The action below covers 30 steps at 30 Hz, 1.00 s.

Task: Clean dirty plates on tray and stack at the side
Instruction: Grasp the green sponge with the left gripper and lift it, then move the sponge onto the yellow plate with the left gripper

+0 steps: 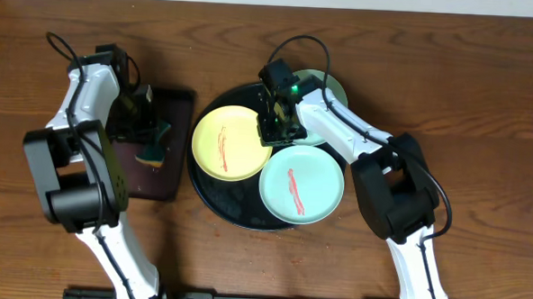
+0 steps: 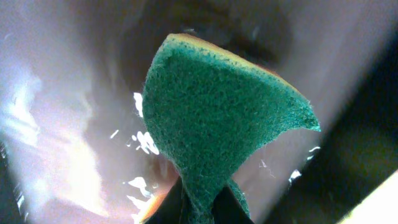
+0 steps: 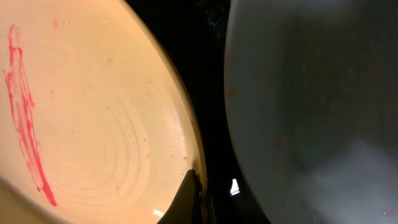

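Note:
Three dirty plates lie on the round black tray: a pale yellow plate with a red streak on the left, a mint plate with a red streak at the front right, and a second mint plate at the back, partly under my right arm. My right gripper is shut on the yellow plate's right rim, one dark finger lying on that rim, beside a mint plate. My left gripper is shut on a green and yellow sponge over the brown tray.
The dark brown rectangular tray lies left of the black tray, on a wooden table. Both arms reach in from the front edge.

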{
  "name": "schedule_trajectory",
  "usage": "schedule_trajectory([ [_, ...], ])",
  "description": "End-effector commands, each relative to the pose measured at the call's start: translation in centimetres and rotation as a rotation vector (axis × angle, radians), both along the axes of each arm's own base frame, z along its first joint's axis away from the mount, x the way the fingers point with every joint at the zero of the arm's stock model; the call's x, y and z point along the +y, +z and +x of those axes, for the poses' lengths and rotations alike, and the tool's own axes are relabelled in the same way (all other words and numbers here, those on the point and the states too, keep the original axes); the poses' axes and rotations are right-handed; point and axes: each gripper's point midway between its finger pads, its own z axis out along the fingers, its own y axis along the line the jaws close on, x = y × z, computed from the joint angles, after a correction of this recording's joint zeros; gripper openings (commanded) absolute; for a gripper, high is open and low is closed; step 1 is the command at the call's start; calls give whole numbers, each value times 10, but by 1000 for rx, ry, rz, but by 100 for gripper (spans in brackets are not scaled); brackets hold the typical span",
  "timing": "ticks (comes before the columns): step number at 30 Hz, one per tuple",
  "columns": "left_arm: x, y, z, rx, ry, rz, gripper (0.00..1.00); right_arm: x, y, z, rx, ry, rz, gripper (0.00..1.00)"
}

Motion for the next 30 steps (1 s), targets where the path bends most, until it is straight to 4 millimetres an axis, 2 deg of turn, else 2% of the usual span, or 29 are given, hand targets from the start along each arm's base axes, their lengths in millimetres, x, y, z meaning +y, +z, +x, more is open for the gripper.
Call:
schedule_trajectory([
  [1, 4, 59, 12, -144, 18, 42, 7, -11, -15, -1, -11, 27, -78, 1],
  [5, -10, 89, 8, -203, 24, 18, 7, -11, -15, -1, -11, 27, -78, 1],
  [8, -19, 98, 5, -203, 80, 17, 7, -11, -15, -1, -10, 27, -78, 1],
  [10, -21, 95, 3, -187, 114, 35, 7, -12, -15, -2, -8, 28, -80, 1],
  [14, -6, 83, -1, -163, 191, 154, 8, -13, -15, -3, -2, 28, -84, 1],
  [23, -5, 81, 7, -195, 207, 158, 7, -13, -15, -3, -1, 28, -84, 1],
  [27, -10, 81, 9, -200, 198, 151, 7, -13, -15, -3, -2, 28, -84, 1],
  [30, -30, 81, 11, -203, 168, 85, 7, -13, -15, -3, -1, 28, -84, 1],
])
